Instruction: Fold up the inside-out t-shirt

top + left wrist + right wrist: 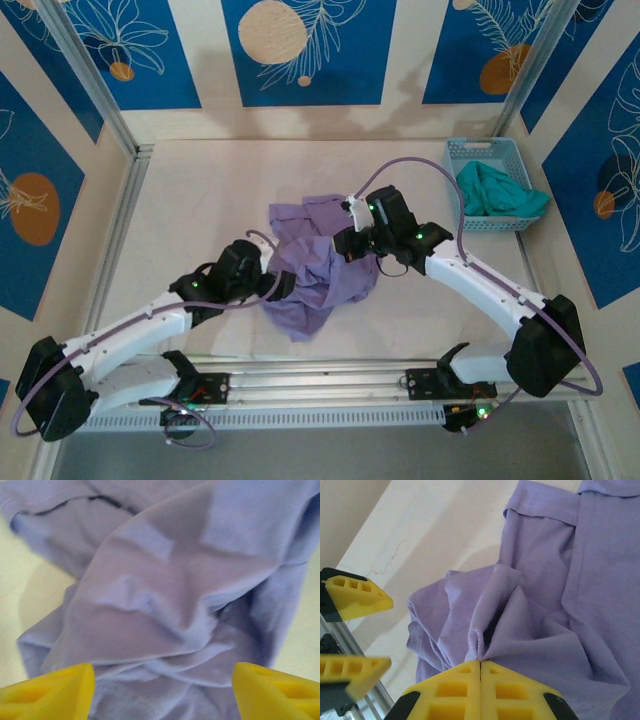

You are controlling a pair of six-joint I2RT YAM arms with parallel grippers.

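top external first. where's the t-shirt [320, 270]?

crumpled in a lavender heap on the table [200, 190], about the middle, between the two arms. the right gripper [352, 243] is above the table at its right-hand edge, the left gripper [284, 286] at its left edge. off to the far right a blue basket [485, 145] holds a teal garment [500, 190], well apart from the heap.

left wrist?

the left gripper [162, 692] has its yellow fingers [50, 692] spread wide at the bottom corners, gripping nothing — the t-shirt [165, 580] lies beyond them in soft folds, with a dark crease near the top and bare table [12, 580] at the left.

and the right wrist — is that hand holding anything?

yes. the right gripper [480, 666] has its fingers pressed together on a pinch of the t-shirt [560, 580], and the cloth fans out from that pinch in pleats. a hemmed edge shows at the top. at the left of that view the left gripper [367, 632] stands beside the heap, fingers apart, with table [420, 530] behind them and a metal rail [372, 700] below.
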